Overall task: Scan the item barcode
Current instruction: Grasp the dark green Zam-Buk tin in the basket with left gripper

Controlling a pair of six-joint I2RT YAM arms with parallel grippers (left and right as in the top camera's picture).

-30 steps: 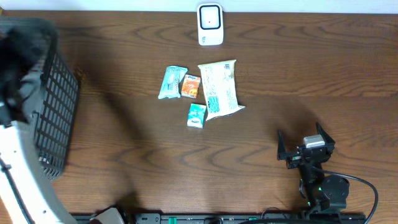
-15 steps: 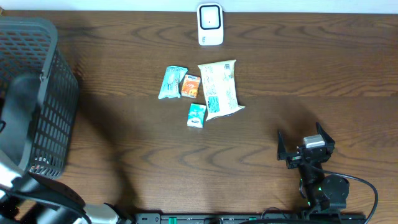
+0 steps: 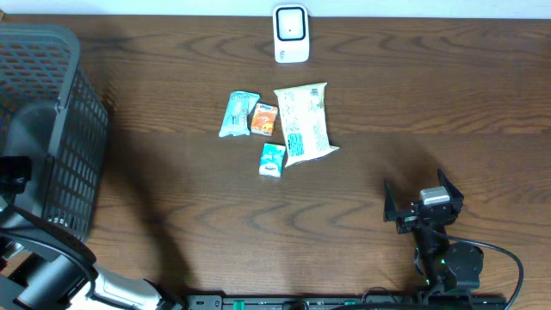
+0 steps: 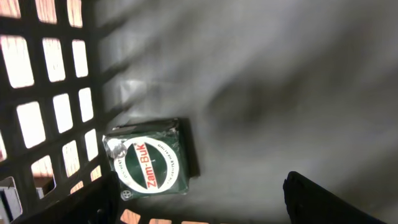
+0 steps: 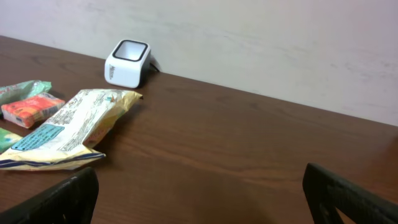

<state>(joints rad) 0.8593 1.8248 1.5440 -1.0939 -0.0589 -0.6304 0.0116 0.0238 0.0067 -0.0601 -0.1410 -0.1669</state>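
Observation:
A dark green Zam-Buk box (image 4: 149, 163) lies flat on the floor of the black mesh basket (image 3: 73, 129), in a corner against the wall. My left gripper (image 4: 205, 208) hovers open above the basket floor, the box just inside its left finger (image 4: 93, 202) and untouched. The white barcode scanner (image 3: 291, 33) stands at the table's far edge and shows again as the scanner (image 5: 127, 62) by the wall. At the front right my right gripper (image 3: 422, 211) rests open and empty, the right gripper (image 5: 205, 208) facing the scanner.
Mid-table lie a light blue packet (image 3: 238, 114), an orange packet (image 3: 264, 119), a small teal box (image 3: 272, 160) and a yellow-white bag (image 3: 305, 123). The basket fills the left edge. My left arm (image 3: 39, 258) reaches into it from the front-left corner.
The left arm has swung from over the basket's back part toward its front, and its jaws have widened. The right arm has not moved.

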